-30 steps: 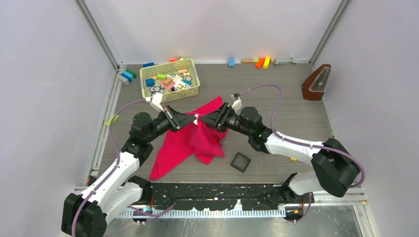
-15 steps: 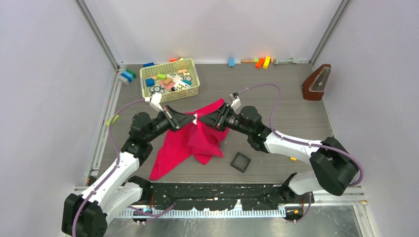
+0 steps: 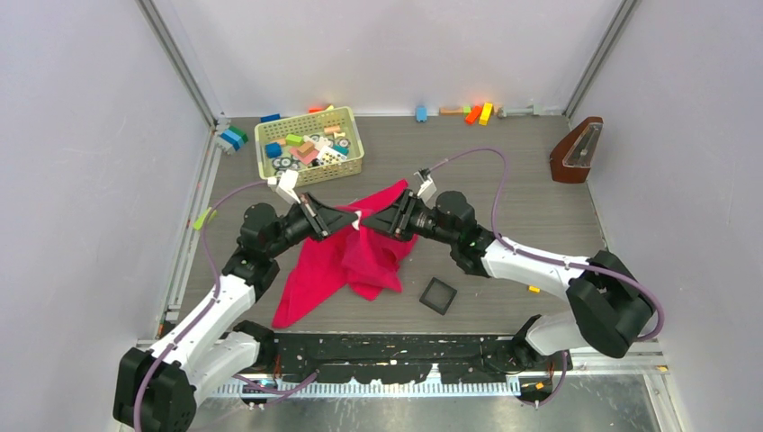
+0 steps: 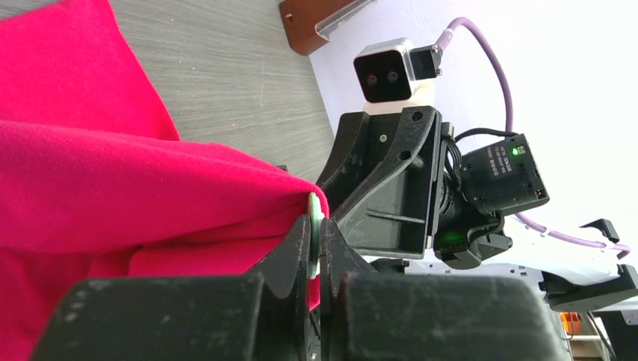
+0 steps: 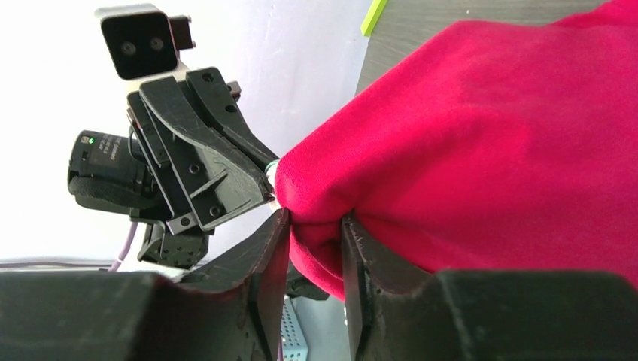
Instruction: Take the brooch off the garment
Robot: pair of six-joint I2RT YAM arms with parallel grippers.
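Note:
The crimson-pink garment lies mid-table with one fold lifted between both grippers. My left gripper is shut on the brooch, a thin pale greenish disc seen edge-on at the tip of the fold of the garment. My right gripper faces it tip to tip and is partly open around a bunch of the garment just behind the brooch. In the right wrist view only a pale sliver of the brooch shows beside the left gripper's fingers.
A yellow basket of toy blocks stands behind the garment. A small black square tray lies to the front right. A brown metronome stands at the far right. Loose blocks lie along the back wall.
Both grippers stay tip to tip on the lifted fold. The garment's lower right part has drawn in slightly. The right arm's cable has shifted a little.

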